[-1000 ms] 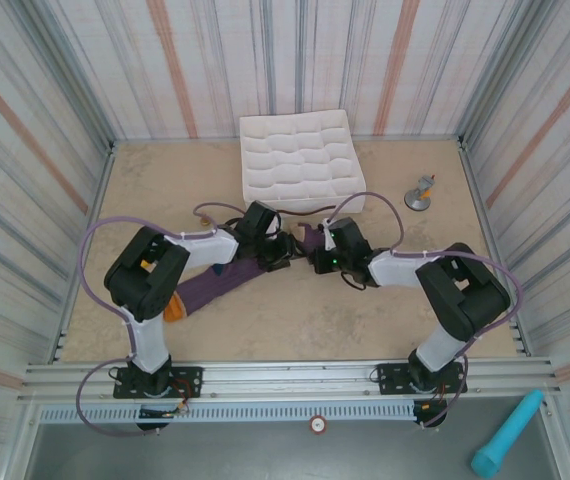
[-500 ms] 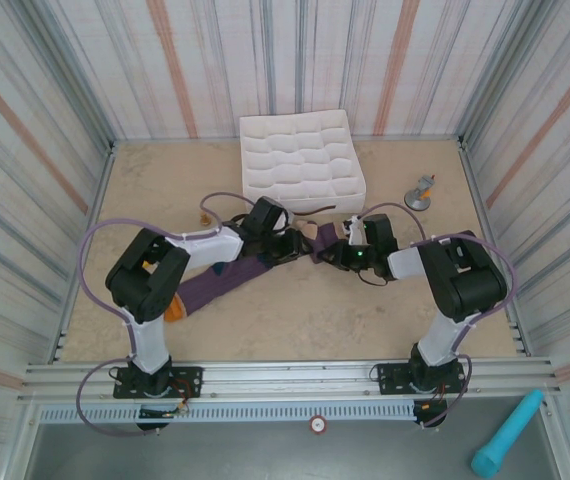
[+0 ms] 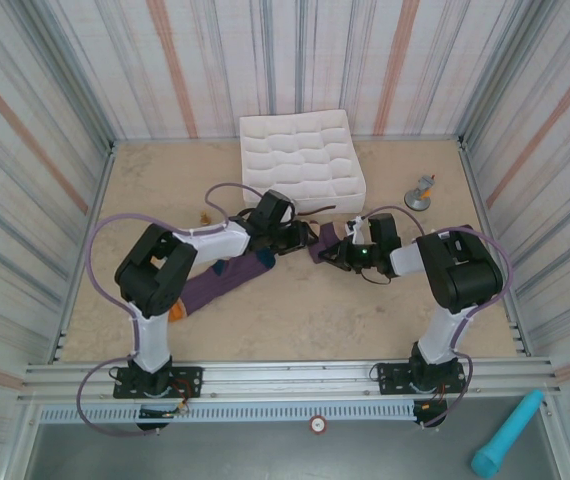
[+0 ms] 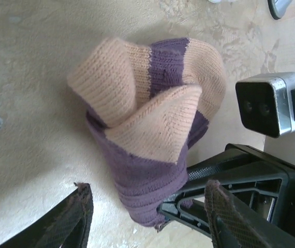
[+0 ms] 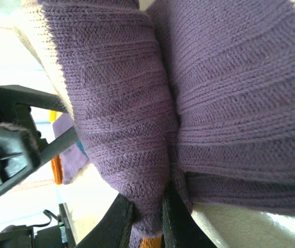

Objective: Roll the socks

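One sock lies as a purple strip running from an orange cuff at lower left up to a teal end, and the other is bunched at mid-table. In the left wrist view that bunched sock [image 4: 147, 119] is a loose roll of purple knit with tan toe patches. My left gripper [image 4: 150, 219] is open, its fingers [image 4: 75, 219] straddling the lower part of the roll without touching it. My right gripper [image 5: 147, 222] is shut on a fold of the purple knit [image 5: 132, 129]. In the top view both grippers meet at the roll, left gripper [image 3: 291, 237] and right gripper [image 3: 331, 250].
A white gridded fabric box [image 3: 300, 165] stands just behind the grippers. A small metal stand [image 3: 420, 192] sits at the right back. Striped walls enclose the table on three sides. A teal cylinder [image 3: 505, 435] lies off the table at the lower right.
Both grippers have shifted a little right and toward the box, carrying the bunched sock with them. The right arm has folded in closer to its own side.
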Robot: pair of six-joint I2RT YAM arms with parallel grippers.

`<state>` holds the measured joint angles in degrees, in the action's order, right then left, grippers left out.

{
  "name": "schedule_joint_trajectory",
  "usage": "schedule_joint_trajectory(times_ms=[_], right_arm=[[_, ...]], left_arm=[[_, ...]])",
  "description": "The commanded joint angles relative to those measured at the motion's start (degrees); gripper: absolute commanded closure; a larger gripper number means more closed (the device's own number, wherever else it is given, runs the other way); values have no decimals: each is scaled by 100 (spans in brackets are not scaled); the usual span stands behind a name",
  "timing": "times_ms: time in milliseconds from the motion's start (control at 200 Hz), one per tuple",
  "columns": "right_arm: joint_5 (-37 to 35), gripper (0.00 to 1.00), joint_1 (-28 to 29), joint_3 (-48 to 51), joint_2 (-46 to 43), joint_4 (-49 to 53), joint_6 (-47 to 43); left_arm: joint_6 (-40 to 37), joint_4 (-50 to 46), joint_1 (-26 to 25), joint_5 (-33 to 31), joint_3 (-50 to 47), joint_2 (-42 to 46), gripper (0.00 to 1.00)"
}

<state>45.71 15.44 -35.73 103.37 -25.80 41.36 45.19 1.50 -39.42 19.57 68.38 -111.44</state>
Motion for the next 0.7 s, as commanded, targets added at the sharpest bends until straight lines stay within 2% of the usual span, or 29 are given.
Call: schedule_joint_trajectory(times_ms=[0,516,611,696], right_arm=[[-513,100,25,256,407,1679,100],[-417,100,28,110,127,1917,-141],[-373,100,29,116,88,1934,-206],[-361,100,29,132,36,1947,-275]], left_arm=[[-146,158,-31,-188,205,-223,40],[-250,-264,-53,-551,807,-809,48],[-264,-259,-48,-529,871,-827,55],[-248,-299,-48,-486,905,-978,65]])
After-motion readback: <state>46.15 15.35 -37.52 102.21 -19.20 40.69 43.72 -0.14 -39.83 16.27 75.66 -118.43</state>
